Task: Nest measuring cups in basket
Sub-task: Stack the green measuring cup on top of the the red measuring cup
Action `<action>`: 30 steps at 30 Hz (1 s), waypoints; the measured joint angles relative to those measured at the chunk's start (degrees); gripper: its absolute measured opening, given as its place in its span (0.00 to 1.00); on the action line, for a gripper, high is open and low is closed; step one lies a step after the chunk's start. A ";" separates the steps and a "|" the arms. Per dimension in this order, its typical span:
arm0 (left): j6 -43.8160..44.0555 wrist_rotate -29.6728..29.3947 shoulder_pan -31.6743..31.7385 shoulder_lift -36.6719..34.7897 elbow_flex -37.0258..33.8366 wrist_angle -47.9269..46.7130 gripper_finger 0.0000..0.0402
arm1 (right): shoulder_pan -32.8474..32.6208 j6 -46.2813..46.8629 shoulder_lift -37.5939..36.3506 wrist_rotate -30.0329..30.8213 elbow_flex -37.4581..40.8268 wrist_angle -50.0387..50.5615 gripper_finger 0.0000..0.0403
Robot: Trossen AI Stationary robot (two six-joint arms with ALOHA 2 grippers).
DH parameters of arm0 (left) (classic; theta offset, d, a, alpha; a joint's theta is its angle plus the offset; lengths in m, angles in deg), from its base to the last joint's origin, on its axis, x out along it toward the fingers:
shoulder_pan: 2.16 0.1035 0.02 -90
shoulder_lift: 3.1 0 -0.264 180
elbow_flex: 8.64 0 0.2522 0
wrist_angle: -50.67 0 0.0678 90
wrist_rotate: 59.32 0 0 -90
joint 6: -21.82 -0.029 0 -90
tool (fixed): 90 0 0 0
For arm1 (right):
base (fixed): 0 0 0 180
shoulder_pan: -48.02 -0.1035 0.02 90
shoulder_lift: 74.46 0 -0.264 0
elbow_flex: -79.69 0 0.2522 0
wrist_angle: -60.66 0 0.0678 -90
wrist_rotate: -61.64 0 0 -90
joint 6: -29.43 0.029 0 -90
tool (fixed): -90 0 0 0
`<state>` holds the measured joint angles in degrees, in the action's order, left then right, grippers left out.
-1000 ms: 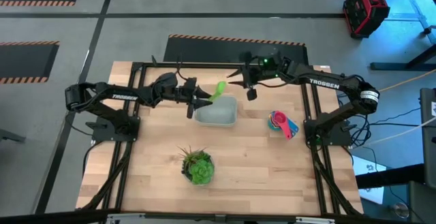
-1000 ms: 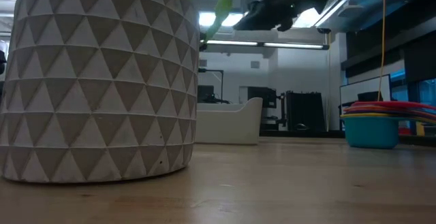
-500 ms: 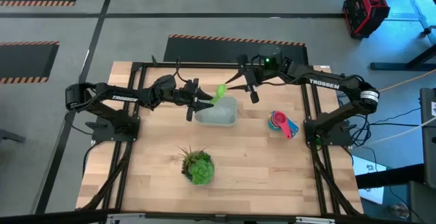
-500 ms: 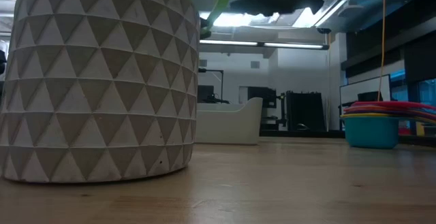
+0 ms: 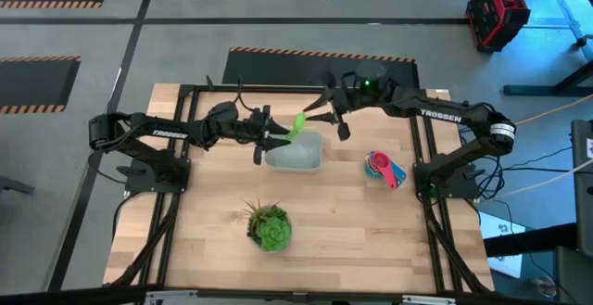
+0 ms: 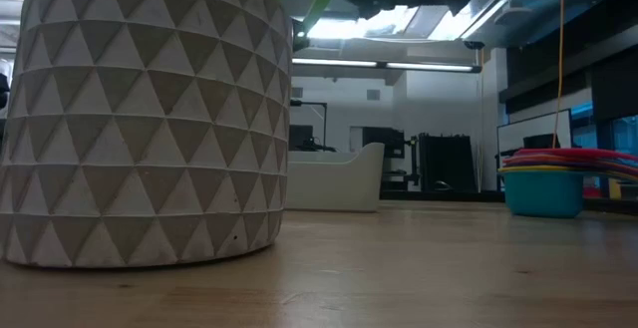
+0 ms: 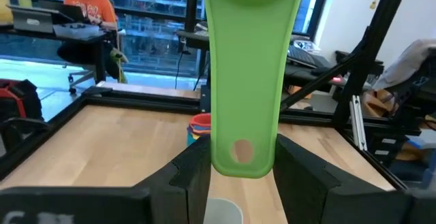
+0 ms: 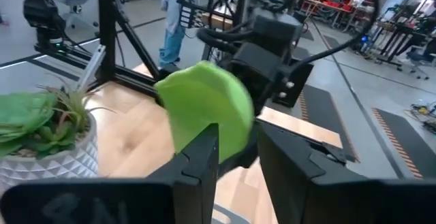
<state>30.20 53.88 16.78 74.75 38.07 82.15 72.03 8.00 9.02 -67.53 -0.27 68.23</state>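
My left gripper is shut on a green measuring cup, held in the air above the middle of the pale basket's far edge. The cup also shows in the left wrist view and the right wrist view. My right gripper is open, just right of the cup's bowl. Its fingers stand on either side of the bowl's edge; whether they touch it, I cannot tell. The other cups sit stacked on the table, right of the basket. My left gripper pinches the green cup's handle near its free end between its two fingers. The fingers come level from the table's left and lie along the handle. The cup is lifted clear, and its bowl stands out beyond the fingertips, above the basket's rim.
A potted plant in a white patterned pot stands near the table's front, close to the low camera. The basket and the cup stack show behind it. A person sits in the room beyond the table.
My right gripper has risen beside the green cup's bowl. My left gripper and the cup have risen a little.
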 joint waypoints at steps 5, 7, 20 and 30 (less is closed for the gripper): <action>-0.02 0.09 -0.03 0.00 -0.02 1.40 0.34 | -0.75 -0.07 0.00 0.04 0.00 -0.23 0.27; -0.02 0.07 -0.02 0.00 -0.02 1.60 0.34 | -0.96 -0.09 0.00 0.11 0.00 -0.60 0.27; -0.24 0.50 -0.04 0.00 -0.02 1.99 0.34 | -3.42 -1.32 0.34 0.52 0.00 -6.47 0.27; -0.21 0.13 -0.48 0.09 -0.11 1.79 0.34 | -5.19 -1.38 1.68 6.23 -0.04 -7.48 0.22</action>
<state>29.99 54.00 16.29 74.84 37.96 83.94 66.84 6.63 10.70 -61.30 -0.31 60.75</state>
